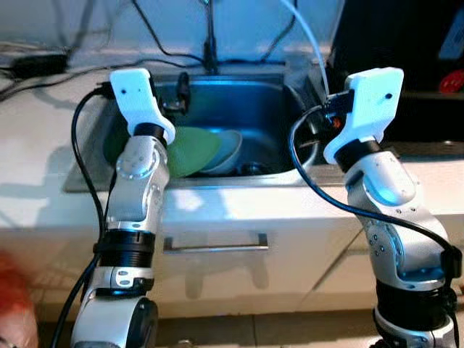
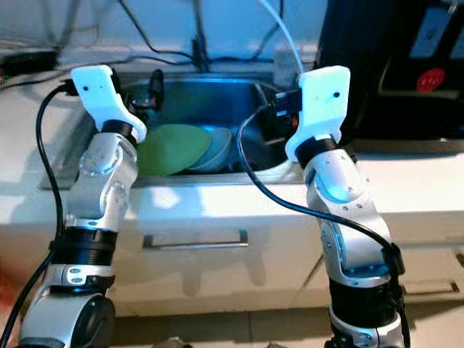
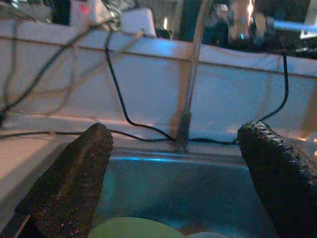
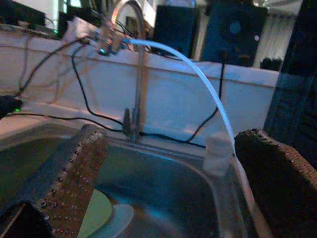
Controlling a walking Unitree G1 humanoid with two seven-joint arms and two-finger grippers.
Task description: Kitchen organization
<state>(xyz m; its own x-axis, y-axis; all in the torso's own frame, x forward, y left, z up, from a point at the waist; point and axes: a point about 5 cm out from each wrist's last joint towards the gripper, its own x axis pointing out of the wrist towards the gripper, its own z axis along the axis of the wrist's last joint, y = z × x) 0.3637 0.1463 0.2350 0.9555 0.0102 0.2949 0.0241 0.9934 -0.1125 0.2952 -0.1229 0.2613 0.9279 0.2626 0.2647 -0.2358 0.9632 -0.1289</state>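
A steel sink (image 1: 239, 101) is set in the white counter in front of me. Inside it a green plate (image 1: 194, 148) leans against a pale blue bowl (image 1: 230, 147). My left gripper (image 3: 173, 148) hovers open over the sink's left part, above the green plate (image 3: 131, 229), with nothing between its fingers (image 3: 74, 183). Over the sink's right rim my right gripper (image 4: 168, 158) also stands open and empty; the green plate (image 4: 101, 213) lies below and to its left.
A faucet (image 4: 141, 74) with a white hose (image 4: 198, 74) rises behind the sink. Black cables (image 1: 43, 61) run along the back of the counter. A black appliance (image 1: 406, 65) stands at the back right. A drawer handle (image 1: 215, 246) is below the counter edge. Something red and blurred (image 1: 14, 297) is at the lower left.
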